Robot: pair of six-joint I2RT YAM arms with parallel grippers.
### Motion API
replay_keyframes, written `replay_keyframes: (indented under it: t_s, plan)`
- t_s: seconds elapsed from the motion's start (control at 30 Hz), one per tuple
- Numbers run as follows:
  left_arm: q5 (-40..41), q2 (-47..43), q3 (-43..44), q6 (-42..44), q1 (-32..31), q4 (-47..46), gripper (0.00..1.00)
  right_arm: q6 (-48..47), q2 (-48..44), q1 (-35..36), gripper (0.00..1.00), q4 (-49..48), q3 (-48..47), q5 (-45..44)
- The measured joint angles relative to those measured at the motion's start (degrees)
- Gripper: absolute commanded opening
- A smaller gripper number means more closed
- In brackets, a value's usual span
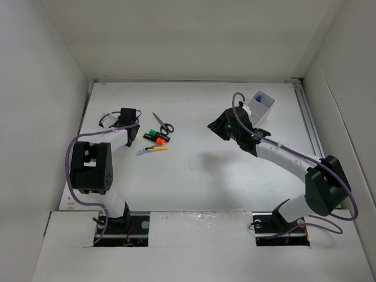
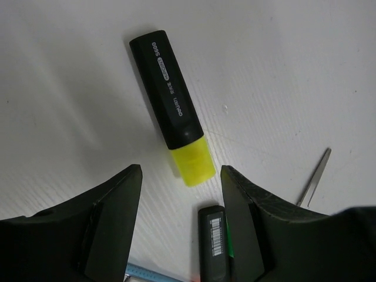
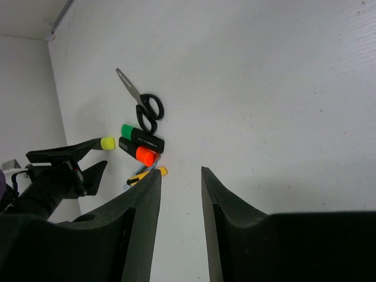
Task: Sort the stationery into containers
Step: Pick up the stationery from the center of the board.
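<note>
Two robot arms work over a white worktop where stationery lies loose. The left pincer stands open, with nothing between its fingers. A yellow highlighter with a black barrel lies flat on the worktop just beyond the fingertips, its yellow cap pointing back at the gap.

The rest of the stationery is clustered just right of the left pincer, on the far left part of the worktop. The scissors, black-handled with their blades together, lie farthest back. Just nearer, a green highlighter and an orange highlighter lie side by side, touching or almost so, with their caps at opposite ends. Nearest of the group are a yellow pen and a light-blue ruler, lying roughly end to end.

The right pincer hangs above bare worktop right of centre, well apart from the cluster. Its fingers are parted and hold nothing. Behind it, toward the far right corner, stands the white bin, square-mouthed and upright. A small blue item shows inside against its far wall, though what it is cannot be told. None of the items in the cluster touches the bin.
</note>
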State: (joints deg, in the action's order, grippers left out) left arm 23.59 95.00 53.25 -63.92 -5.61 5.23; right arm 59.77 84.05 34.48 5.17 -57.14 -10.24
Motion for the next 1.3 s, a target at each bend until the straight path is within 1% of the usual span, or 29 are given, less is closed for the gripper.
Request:
replay_keyframes:
  t_s: [0.13,0.23,0.6,0.67,0.73,0.83,0.93,1.07,1.17,1.3]
  plan:
    - [-1.2,1.7,-0.3,-0.3,1.7,-1.4,0.50,-0.2,0.0,0.0,0.40,0.0,0.0,0.2]
    - [-1.7,2.6,-0.3,-0.3,2.6,-3.0,0.46,-0.3,0.0,0.0,0.40,-0.1,0.0,0.2]
    - [-1.3,3.8,0.6,0.9,2.7,-3.7,0.45,-0.7,0.1,0.9,0.40,-0.1,0.0,0.2]
    - [-1.2,4.8,2.2,1.4,2.6,-2.3,0.38,-0.9,0.1,0.9,0.40,-0.1,0.0,0.2]
    - [-0.9,5.8,3.3,1.9,2.5,-1.4,0.35,-1.0,0.1,0.9,0.40,-0.1,0.0,0.2]
    - [-0.7,6.6,4.8,2.4,2.3,0.7,0.34,-1.1,0.1,0.9,0.40,0.0,0.0,0.2]
    - [-0.6,7.8,7.1,2.9,2.3,3.3,0.34,-1.1,0.1,1.0,0.40,-0.1,0.0,0.3]
    - [-0.5,9.3,9.7,4.0,2.3,5.9,0.37,-1.1,-0.2,1.2,0.40,0.0,0.0,0.7]
    - [-0.7,10.2,11.1,5.1,2.2,7.0,0.40,-1.1,-0.6,1.2,0.40,0.0,0.0,1.1]
    - [-0.9,10.3,11.1,6.0,2.2,7.0,0.41,-1.1,-1.2,1.2,0.41,-0.1,0.0,1.1]
